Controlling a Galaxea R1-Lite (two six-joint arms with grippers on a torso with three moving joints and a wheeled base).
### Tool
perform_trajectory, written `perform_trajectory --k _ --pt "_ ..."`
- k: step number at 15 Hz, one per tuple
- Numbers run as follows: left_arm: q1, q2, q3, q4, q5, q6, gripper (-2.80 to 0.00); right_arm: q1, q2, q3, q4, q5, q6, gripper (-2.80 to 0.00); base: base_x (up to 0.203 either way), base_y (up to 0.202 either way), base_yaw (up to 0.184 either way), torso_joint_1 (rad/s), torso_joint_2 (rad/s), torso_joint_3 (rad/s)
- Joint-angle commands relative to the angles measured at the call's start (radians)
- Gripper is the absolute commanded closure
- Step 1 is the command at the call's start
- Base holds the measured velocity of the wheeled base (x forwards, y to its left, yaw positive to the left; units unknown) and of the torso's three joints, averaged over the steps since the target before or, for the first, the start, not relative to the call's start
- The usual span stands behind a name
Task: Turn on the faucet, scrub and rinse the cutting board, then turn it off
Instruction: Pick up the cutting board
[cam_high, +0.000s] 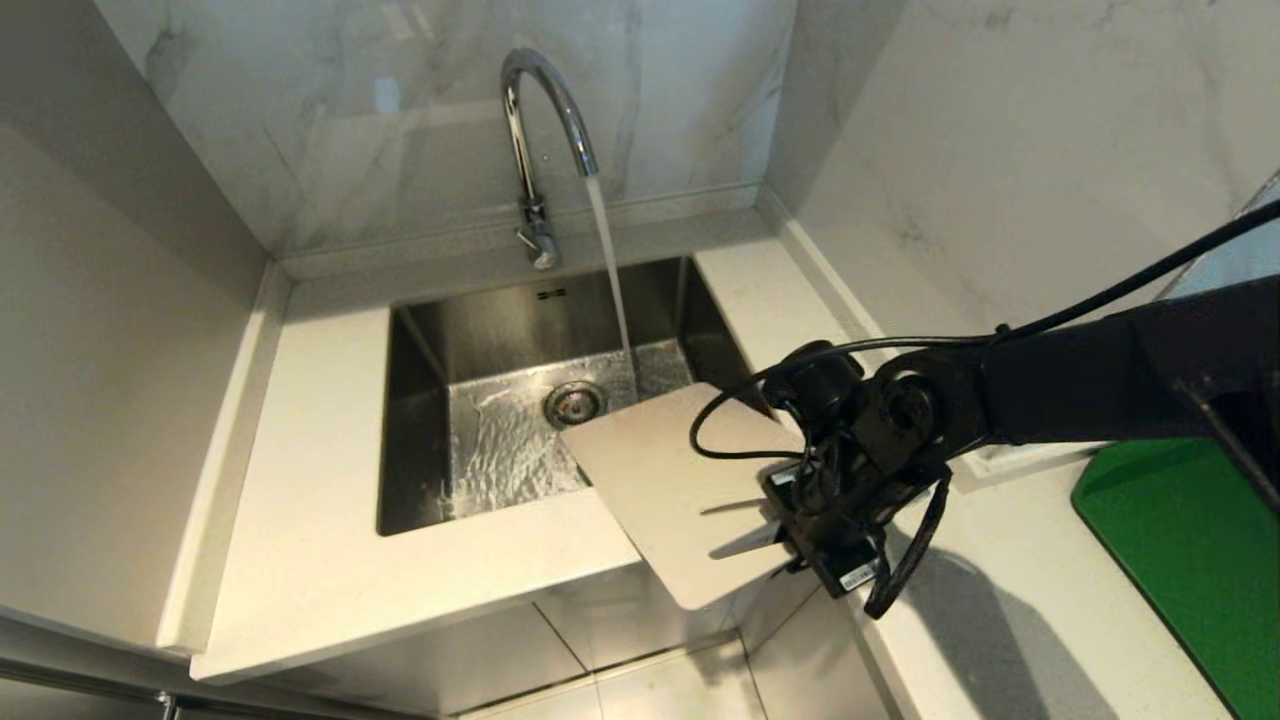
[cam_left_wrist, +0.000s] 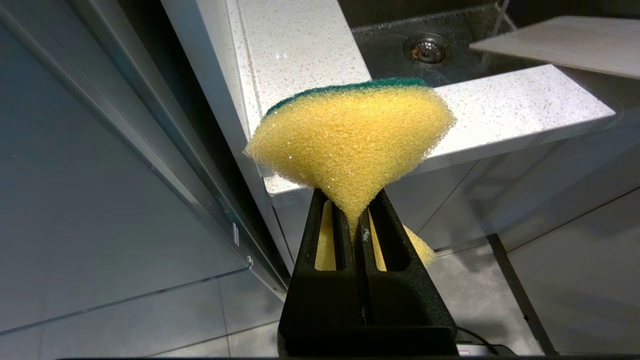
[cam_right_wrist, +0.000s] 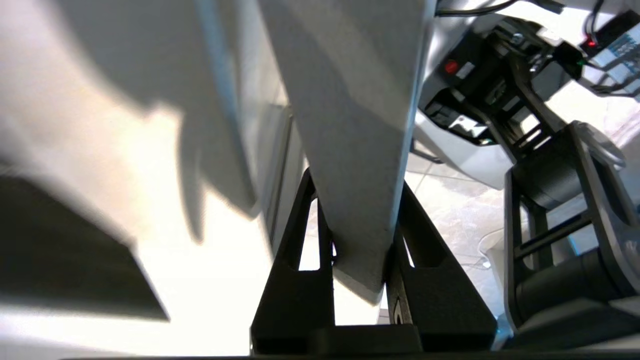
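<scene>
Head view — right gripper (cam_high: 790, 535) clamps cutting board (cam_high: 665, 480), level.

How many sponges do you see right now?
1: a yellow-and-green sponge, pinched in the left gripper in front of the counter edge. Others could sit out of frame.

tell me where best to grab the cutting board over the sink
By its thin near edge, from the counter side, as the right gripper does now: the cutting board is flat and thin, so the jaws span its thickness, leaving the far end free under the faucet stream.

cutting board (cam_high: 672, 490) over sink's (cam_high: 420, 340) right corner
</scene>
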Motion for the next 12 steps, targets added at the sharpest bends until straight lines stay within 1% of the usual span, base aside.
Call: perform_trajectory --k 1,3,5,6,9,10,12 --pt "0.000 0.002 0.000 0.000 0.000 0.000 0.00 0.000 -0.106 -0.007 0.036 -0.012 0.004 0.00 0.000 0.000 0.000 0.000 0.00 0.000" --pt "0.000 0.002 0.000 0.000 0.000 0.000 0.00 -0.001 -0.153 -0.007 0.079 -0.073 -0.035 0.00 0.000 0.000 0.000 0.000 0.00 0.000" --pt "0.000 0.002 0.000 0.000 0.000 0.000 0.00 -0.002 -0.200 -0.008 0.115 -0.098 -0.091 0.00 0.000 0.000 0.000 0.000 0.00 0.000" --pt "0.000 0.002 0.000 0.000 0.000 0.000 0.00 -0.002 -0.222 -0.008 0.130 -0.099 -0.134 0.00 0.000 0.000 0.000 0.000 0.00 0.000" --pt "0.000 0.002 0.000 0.000 0.000 0.000 0.00 -0.005 -0.267 -0.006 0.174 -0.100 -0.331 0.00 0.000 0.000 0.000 0.000 0.00 0.000" --pt "0.000 0.002 0.000 0.000 0.000 0.000 0.00 -0.006 -0.275 -0.006 0.175 -0.100 -0.375 0.00 0.000 0.000 0.000 0.000 0.00 0.000" --pt "0.000 0.002 0.000 0.000 0.000 -0.001 0.00 -0.007 -0.289 -0.004 0.175 -0.100 -0.434 0.00 0.000 0.000 0.000 0.000 0.00 0.000"
